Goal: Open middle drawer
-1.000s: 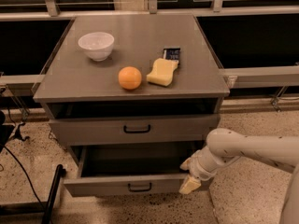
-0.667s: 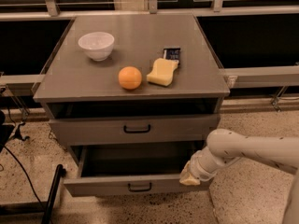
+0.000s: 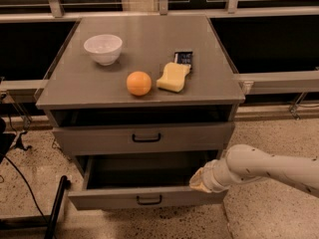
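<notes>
The middle drawer [image 3: 114, 199] is sitting wide open, sticking well out from the grey cabinet [image 3: 149, 34], dark inside, with its little black bar handle [image 3: 149, 199] in the centre of the front. The gripper [image 3: 199, 182] is right at the drawer's right end, just above the front panel's top edge, on the end of a white arm [image 3: 269, 166] that comes in from the right. Honestly can't tell whether the closed gripper is gripping anything.

Above that is the upper drawer front [image 3: 99, 139]. On the cabinet top there's a white bowl [image 3: 103, 48], an orange [image 3: 139, 82], a yellow sponge [image 3: 173, 76] and, touching the sponge from behind, a black packet [image 3: 183, 58] with light print that's too small to read.
</notes>
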Action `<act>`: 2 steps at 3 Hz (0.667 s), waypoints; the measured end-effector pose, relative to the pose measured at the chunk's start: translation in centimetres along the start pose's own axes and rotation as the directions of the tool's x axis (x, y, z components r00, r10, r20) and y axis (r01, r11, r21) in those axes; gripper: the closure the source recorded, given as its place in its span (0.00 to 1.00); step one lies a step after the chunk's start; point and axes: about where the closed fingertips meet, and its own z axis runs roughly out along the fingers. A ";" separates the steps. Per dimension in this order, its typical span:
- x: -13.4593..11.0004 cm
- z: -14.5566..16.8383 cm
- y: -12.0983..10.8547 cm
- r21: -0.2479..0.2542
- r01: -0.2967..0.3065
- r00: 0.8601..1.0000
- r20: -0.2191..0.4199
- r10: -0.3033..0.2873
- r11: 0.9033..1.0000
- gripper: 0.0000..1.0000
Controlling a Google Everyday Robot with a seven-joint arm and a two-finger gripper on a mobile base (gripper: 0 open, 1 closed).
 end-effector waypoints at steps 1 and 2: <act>-0.9 0.7 -1.1 0.060 0.043 0.997 0.057 -0.046 0.997 1.00; -1.8 2.4 -2.6 0.087 0.075 0.991 0.102 -0.084 0.993 1.00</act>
